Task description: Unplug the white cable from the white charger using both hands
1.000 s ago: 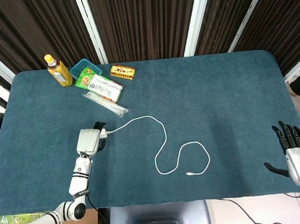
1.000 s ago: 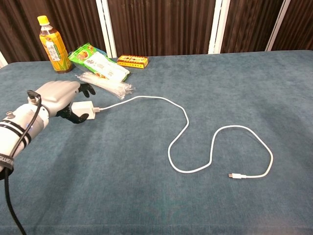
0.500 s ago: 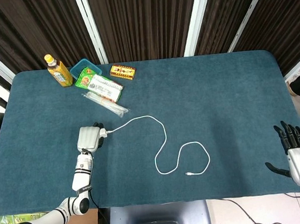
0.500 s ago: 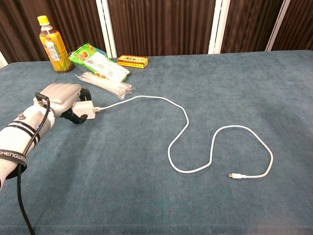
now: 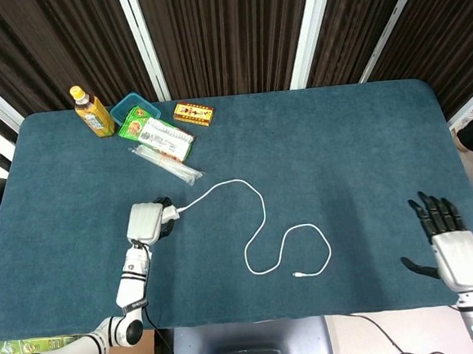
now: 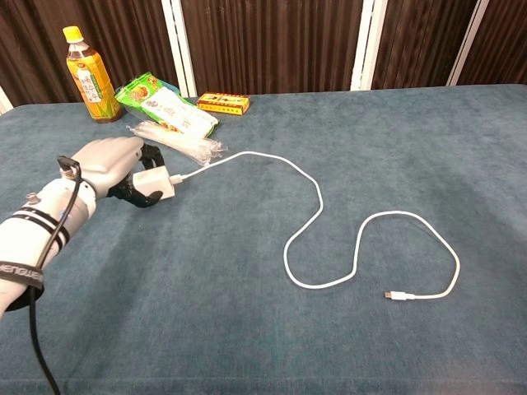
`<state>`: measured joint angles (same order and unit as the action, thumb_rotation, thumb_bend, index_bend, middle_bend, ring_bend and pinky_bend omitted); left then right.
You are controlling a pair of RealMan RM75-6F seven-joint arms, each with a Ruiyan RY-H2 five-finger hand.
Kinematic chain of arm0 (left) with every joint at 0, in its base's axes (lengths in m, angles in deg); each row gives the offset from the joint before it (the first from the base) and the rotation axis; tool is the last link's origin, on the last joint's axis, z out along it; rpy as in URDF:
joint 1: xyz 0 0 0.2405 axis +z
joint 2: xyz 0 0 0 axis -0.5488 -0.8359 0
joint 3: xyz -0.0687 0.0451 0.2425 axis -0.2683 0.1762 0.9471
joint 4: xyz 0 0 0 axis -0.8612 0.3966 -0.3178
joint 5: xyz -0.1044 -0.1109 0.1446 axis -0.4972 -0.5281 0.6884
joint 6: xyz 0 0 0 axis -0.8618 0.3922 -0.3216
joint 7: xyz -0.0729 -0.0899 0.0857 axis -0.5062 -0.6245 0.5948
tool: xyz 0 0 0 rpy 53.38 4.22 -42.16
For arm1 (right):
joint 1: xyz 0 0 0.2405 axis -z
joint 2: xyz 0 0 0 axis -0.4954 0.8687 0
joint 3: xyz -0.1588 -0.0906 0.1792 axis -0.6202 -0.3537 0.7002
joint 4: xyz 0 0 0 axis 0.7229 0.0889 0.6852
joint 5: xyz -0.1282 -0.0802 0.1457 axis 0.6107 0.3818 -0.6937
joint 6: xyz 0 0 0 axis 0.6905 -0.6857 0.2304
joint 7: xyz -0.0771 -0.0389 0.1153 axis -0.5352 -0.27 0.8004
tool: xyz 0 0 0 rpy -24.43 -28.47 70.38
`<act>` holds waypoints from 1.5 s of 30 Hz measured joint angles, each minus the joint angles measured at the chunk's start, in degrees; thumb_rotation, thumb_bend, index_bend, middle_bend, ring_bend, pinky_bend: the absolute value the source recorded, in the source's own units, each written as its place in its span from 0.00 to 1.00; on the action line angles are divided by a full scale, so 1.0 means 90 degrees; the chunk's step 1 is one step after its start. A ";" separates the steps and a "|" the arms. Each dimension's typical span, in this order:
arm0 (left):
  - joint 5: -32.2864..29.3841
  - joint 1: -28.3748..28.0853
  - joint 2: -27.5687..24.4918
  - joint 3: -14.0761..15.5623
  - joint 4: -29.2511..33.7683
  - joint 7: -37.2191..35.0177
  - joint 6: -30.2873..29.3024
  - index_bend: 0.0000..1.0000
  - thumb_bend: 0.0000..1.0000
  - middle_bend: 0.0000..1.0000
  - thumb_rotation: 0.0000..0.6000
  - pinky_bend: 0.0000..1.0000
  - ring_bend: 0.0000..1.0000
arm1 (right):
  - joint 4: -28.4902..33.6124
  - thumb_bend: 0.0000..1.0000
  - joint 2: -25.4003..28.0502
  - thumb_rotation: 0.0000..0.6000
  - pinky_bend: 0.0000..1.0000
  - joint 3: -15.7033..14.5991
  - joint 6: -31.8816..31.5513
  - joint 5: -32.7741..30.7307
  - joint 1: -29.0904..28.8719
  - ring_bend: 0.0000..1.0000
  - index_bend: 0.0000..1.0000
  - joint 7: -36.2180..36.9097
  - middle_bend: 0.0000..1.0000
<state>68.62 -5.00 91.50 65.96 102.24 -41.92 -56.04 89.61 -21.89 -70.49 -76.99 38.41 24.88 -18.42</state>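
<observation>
My left hand (image 6: 111, 164) (image 5: 147, 220) grips the white charger (image 6: 156, 183) on the blue table, its fingers curled around the block. The white cable (image 6: 317, 216) (image 5: 261, 223) is plugged into the charger's right side. From there it runs right in a curve, then loops across the table to a free plug end (image 6: 395, 295). My right hand (image 5: 447, 244) hovers open with spread fingers at the table's near right corner, far from the cable. The chest view does not show it.
At the far left stand a tea bottle (image 6: 86, 76), a green snack packet (image 6: 165, 104), a clear wrapped bundle (image 6: 177, 138) and a small yellow box (image 6: 224, 103). A teal container (image 5: 132, 105) lies behind the packet.
My left hand has closed on the charger and shifted it a little to the right, dragging the near cable with it. My right hand has moved left and further onto the table.
</observation>
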 measured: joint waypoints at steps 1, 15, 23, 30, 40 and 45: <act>0.0058 0.0058 -0.0124 0.0054 0.0291 0.0006 -0.0068 0.72 0.58 0.77 1.00 1.00 1.00 | 0.0063 0.21 -0.0005 1.00 0.00 0.0013 0.0061 0.0039 -0.0074 0.00 0.05 0.0005 0.00; 0.0834 0.0781 -0.1456 0.0962 0.3816 0.1122 -0.0995 0.72 0.58 0.77 1.00 1.00 1.00 | 0.1330 0.35 -0.0977 1.00 0.00 0.0928 0.1648 -0.0365 -0.1845 0.00 0.47 -0.1390 0.07; 0.1012 0.0910 -0.1538 0.1063 0.4504 0.1711 -0.1274 0.72 0.58 0.77 1.00 1.00 1.00 | 0.1080 0.36 -0.2356 1.00 0.00 0.1381 0.2319 -0.1039 -0.2866 0.00 0.53 -0.2133 0.09; 0.1058 0.0946 -0.1513 0.1053 0.4692 0.1911 -0.1354 0.72 0.58 0.77 1.00 1.00 1.00 | 0.0819 0.40 -0.3204 1.00 0.00 0.1585 0.2784 -0.1758 -0.3501 0.00 0.57 -0.2366 0.11; 0.1104 0.0957 -0.1497 0.1005 0.4786 0.2065 -0.1394 0.72 0.58 0.78 1.00 1.00 1.00 | 0.0509 0.40 -0.3669 1.00 0.00 0.1506 0.2842 -0.2018 -0.3840 0.00 0.59 -0.2376 0.12; 0.1157 0.0958 -0.1469 0.1011 0.4784 0.2097 -0.1402 0.72 0.58 0.78 1.00 1.00 1.00 | 0.0379 0.42 -0.3849 1.00 0.00 0.1424 0.2756 -0.2024 -0.3920 0.00 0.60 -0.2362 0.13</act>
<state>79.03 3.62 78.27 75.06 145.29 -23.05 -68.66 93.02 -56.54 -57.67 -52.19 20.19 -10.39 -39.68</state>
